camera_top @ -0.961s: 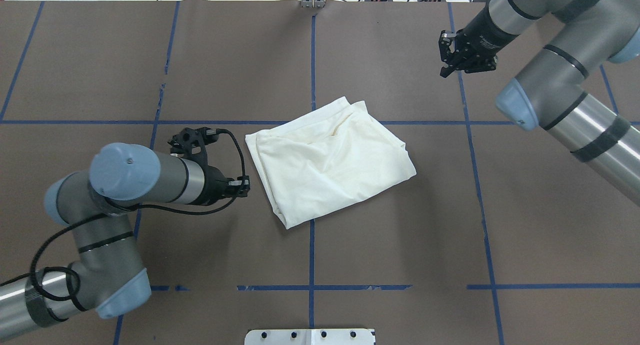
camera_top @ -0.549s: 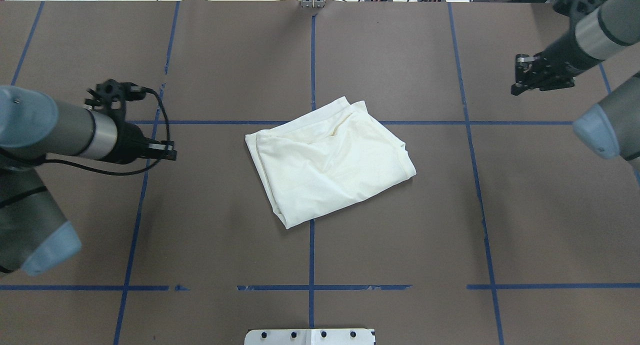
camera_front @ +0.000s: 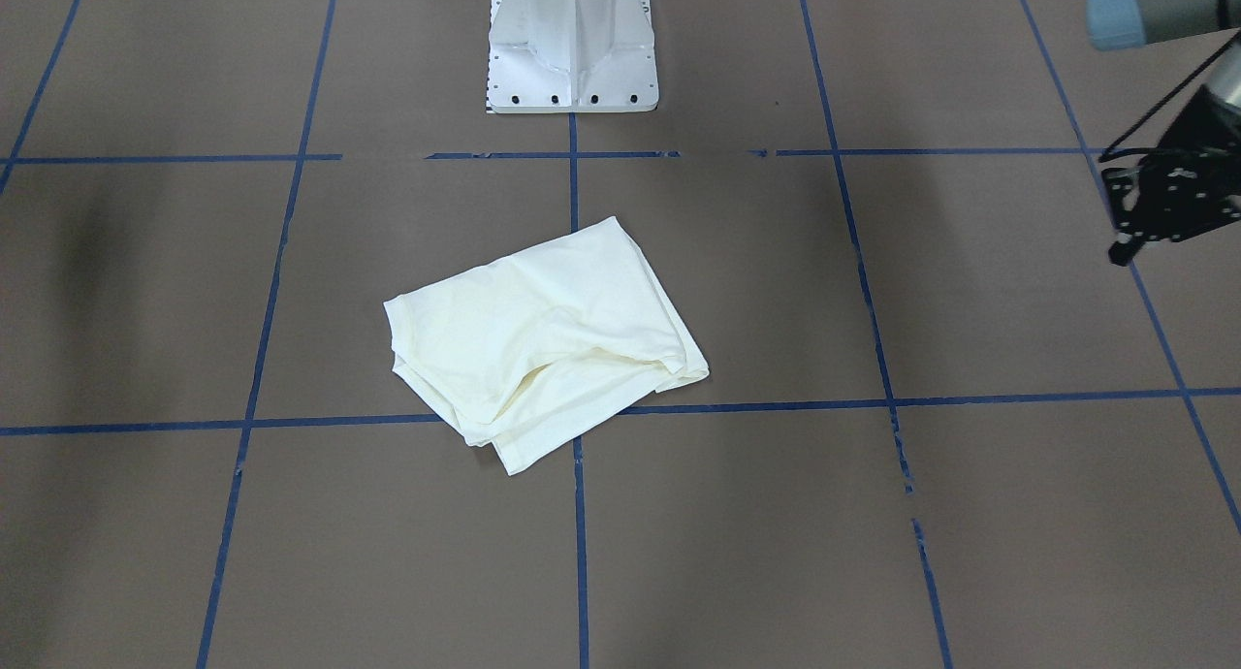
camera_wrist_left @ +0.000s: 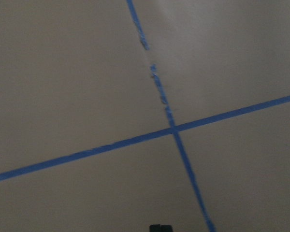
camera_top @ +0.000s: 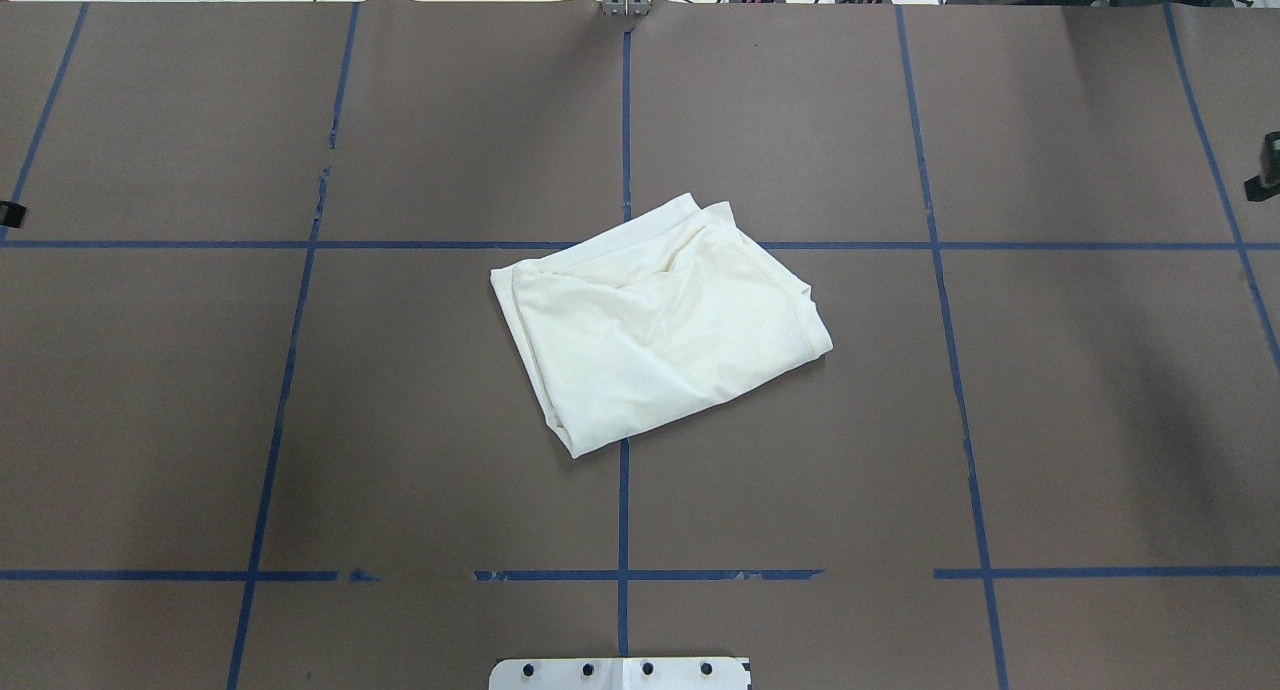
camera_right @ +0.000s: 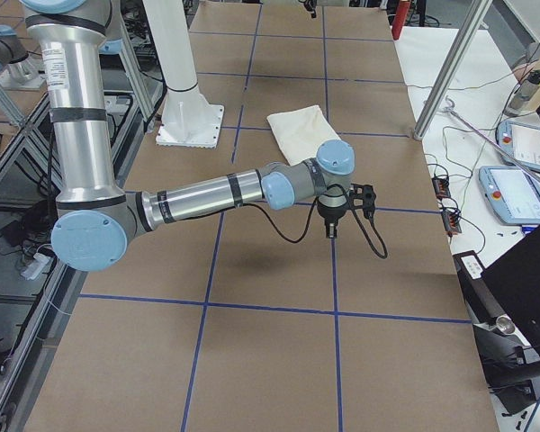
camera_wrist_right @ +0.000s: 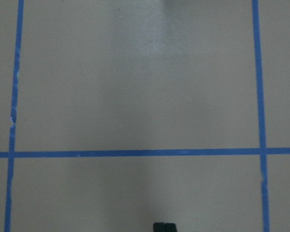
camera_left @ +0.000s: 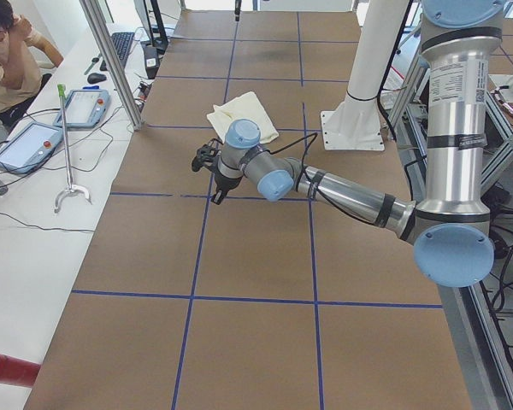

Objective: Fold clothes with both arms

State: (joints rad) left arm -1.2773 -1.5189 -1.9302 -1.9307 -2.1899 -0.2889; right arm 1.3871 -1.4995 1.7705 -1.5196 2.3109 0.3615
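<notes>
Cream long-sleeved T-shirt (camera_top: 660,325) lies folded into a compact, slightly skewed packet on the brown tabletop (camera_top: 400,420), a little way in front of the white pedestal base (camera_front: 572,44). Its print is hidden. The black left gripper (camera_wrist_left: 160,228) and right gripper (camera_wrist_right: 164,226) hang well out to either side of that base, jaws together, holding nothing. Folding looks finished; any next move would only square the uneven edges farthest from the base.

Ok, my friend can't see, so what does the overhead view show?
A cream shirt, folded into a rumpled rectangle, lies in the middle of a brown table crossed by blue tape lines. Nothing is touching it.
</notes>
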